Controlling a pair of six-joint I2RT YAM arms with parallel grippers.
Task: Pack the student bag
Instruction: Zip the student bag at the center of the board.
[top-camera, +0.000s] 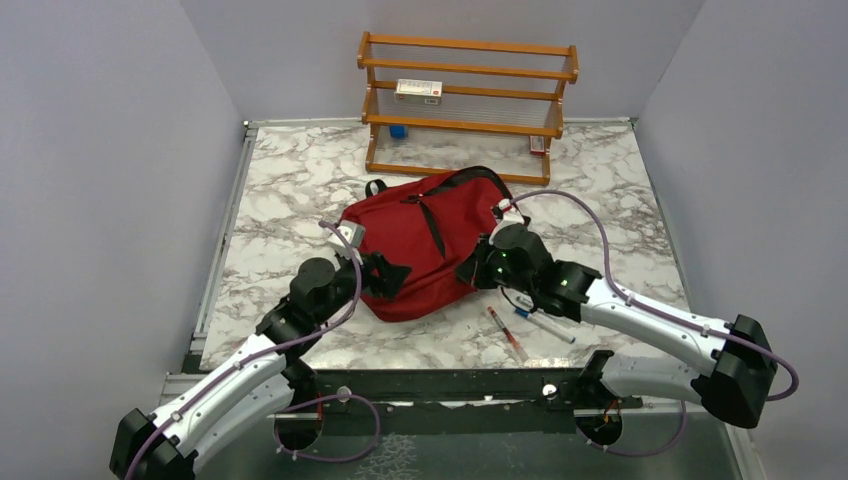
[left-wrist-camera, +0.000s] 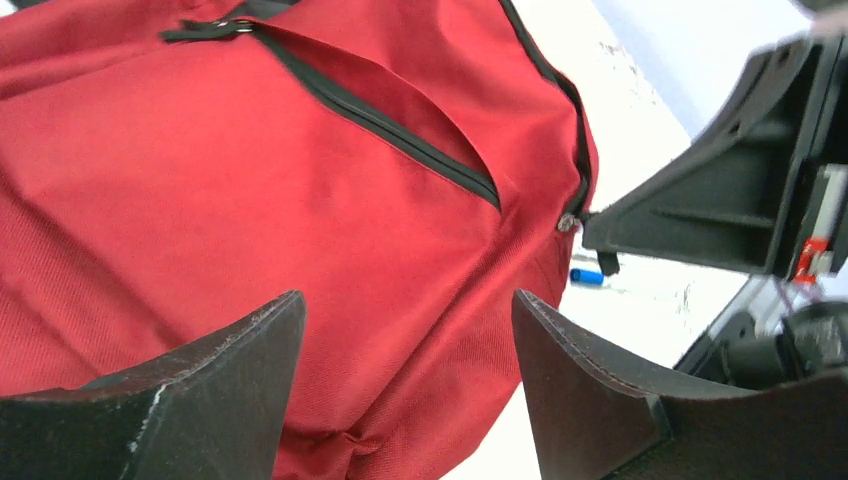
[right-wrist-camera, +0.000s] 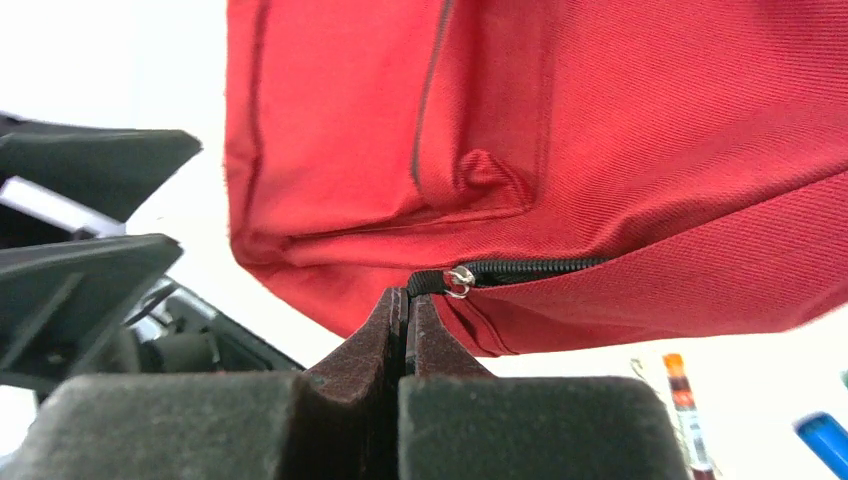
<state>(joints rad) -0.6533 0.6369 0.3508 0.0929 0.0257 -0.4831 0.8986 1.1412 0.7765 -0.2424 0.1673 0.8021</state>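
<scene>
The student bag (top-camera: 420, 240) lies flat in the middle of the marble counter (top-camera: 290, 170), dark red with black zipper trim, and its black straps point toward 12 o'clock. A wooden rack (top-camera: 465, 100) stands at that far end of the counter, with a small white box (top-camera: 418, 90) on one of its shelves. The left gripper (left-wrist-camera: 405, 300) sits at the bag's 7 o'clock edge, its jaws spread wide apart and nothing but red fabric showing between them. The right gripper (right-wrist-camera: 406, 295) is at the bag's 4 o'clock edge with its jaws pressed tight together. The black end of the zipper (right-wrist-camera: 530, 268) and its little metal ring meet the tips, but I cannot tell whether the tab is actually pinched. Just off the bag at 5 o'clock, two pens lie loose on the counter: a red-capped pen (top-camera: 505, 333) and a blue-capped pen (top-camera: 545, 325).
</scene>
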